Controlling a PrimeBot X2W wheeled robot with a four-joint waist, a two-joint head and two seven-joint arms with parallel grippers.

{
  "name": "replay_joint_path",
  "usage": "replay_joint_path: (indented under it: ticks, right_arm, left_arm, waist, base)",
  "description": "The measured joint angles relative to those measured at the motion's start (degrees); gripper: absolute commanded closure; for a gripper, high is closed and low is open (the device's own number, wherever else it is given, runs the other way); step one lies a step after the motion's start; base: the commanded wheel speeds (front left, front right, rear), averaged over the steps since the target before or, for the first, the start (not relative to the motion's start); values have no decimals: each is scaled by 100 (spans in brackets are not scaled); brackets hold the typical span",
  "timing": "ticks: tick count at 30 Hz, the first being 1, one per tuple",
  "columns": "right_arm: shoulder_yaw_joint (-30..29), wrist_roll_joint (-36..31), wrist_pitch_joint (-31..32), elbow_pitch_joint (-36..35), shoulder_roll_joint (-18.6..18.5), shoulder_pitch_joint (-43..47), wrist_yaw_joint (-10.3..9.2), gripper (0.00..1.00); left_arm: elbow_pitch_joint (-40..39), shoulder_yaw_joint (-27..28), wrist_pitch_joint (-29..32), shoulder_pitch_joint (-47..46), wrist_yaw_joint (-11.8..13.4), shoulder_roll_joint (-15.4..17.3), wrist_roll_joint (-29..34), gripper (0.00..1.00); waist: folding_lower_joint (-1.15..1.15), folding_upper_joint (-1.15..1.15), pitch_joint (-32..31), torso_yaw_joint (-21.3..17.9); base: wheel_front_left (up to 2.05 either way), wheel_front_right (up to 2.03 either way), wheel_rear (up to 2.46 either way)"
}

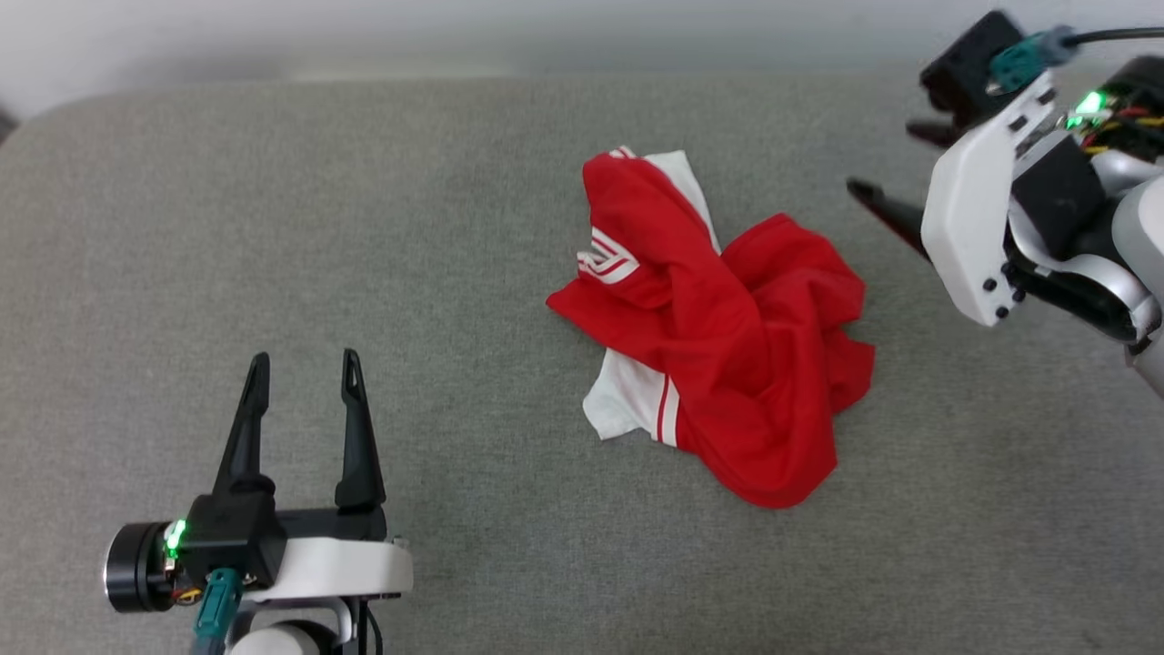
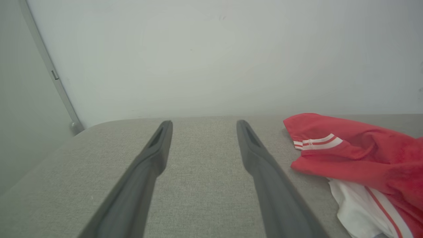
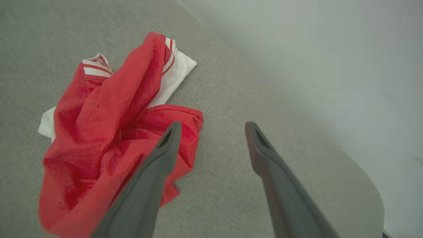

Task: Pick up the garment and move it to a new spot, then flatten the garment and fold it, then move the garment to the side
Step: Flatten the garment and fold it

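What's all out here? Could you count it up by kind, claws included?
Garments: 1, the crumpled red garment.
Grippers: 2, the left gripper and the right gripper, both open and empty.
Surfaces: 1, the grey fabric surface under it all.
Total: 4.

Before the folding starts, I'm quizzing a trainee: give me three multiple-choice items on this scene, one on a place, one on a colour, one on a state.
1. The shirt lies: A on the floor; B over a chair; C on the grey surface.
2. The shirt is mostly: A green; B red; C black.
3. The left pincer and right pincer are: A open, empty; B shut; C gripping the shirt.
Answers: C, it sits crumpled on the surface; B, red cloth with white striping at the cuffs; A, both stand spread with nothing between.
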Motion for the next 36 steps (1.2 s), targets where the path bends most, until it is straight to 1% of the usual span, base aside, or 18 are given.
replay_joint_path:
  ticks: [4,7,11,14,18,21,22,23,27,29,33,36]
  right_arm:
    - [566,749,1083,254,-62,-319,0,0]
    - [918,902,1448,430,-44,-541,0,0]
    - [1238,1038,1485,748,181,-649,0,0]
    - [1494,1151,1361,980,342,-595,0,0]
    - [1755,1289,1133,1109,388,-532,-4,0]
    - [1853,1400,901,1169,364,-498,-13,0]
    - [1895,1404,795,1179,356,-485,-16,56]
    - [1940,1400,655,1180,343,-465,-21,100]
    - [2126,1390,-12,1102,258,-426,-7,100]
    - [2153,1391,-375,967,122,-422,2,100]
    - [2086,1376,-920,485,-536,-491,0,100]
    - [1974,1446,-1146,3,-1126,-243,0,100]
  left_arm:
    - [-56,-33,0,-190,-13,-24,-24,0]
    - [-93,-59,0,-345,-14,-33,-43,0]
    - [-146,-70,0,-519,-13,-44,-59,0]
    - [-152,-99,0,-625,-14,-45,-87,0]
    - [-120,-110,0,-712,-13,-49,-94,0]
    - [-76,-96,0,-727,-9,-51,-104,0]
    - [-58,-90,0,-727,-7,-51,-104,0]
    - [-38,-76,0,-725,10,-51,-103,0]
    - [43,-31,0,-633,34,-54,-102,0]
    - [69,5,0,-533,42,-52,-102,0]
    - [94,33,0,-328,62,-54,-101,0]
    - [97,60,0,-174,88,-54,-100,0]
  waist:
    - [0,0,294,88]
    - [0,0,528,153]
    - [0,0,839,227]
    - [0,0,1052,278]
    - [-1,0,1218,354]
    - [-1,0,1212,373]
    - [-1,0,1189,370]
    - [-1,0,1157,364]
    - [0,0,955,310]
    - [0,0,808,273]
    - [0,0,480,194]
    - [-1,0,250,119]
  base:
    - [0,0,0]
    - [0,0,0]
    - [0,0,0]
    - [0,0,0]
    - [0,0,0]
    - [0,0,0]
    - [0,0,0]
    - [0,0,0]
    - [0,0,0]
    - [0,0,0]
    - [0,0,0]
    - [0,0,0]
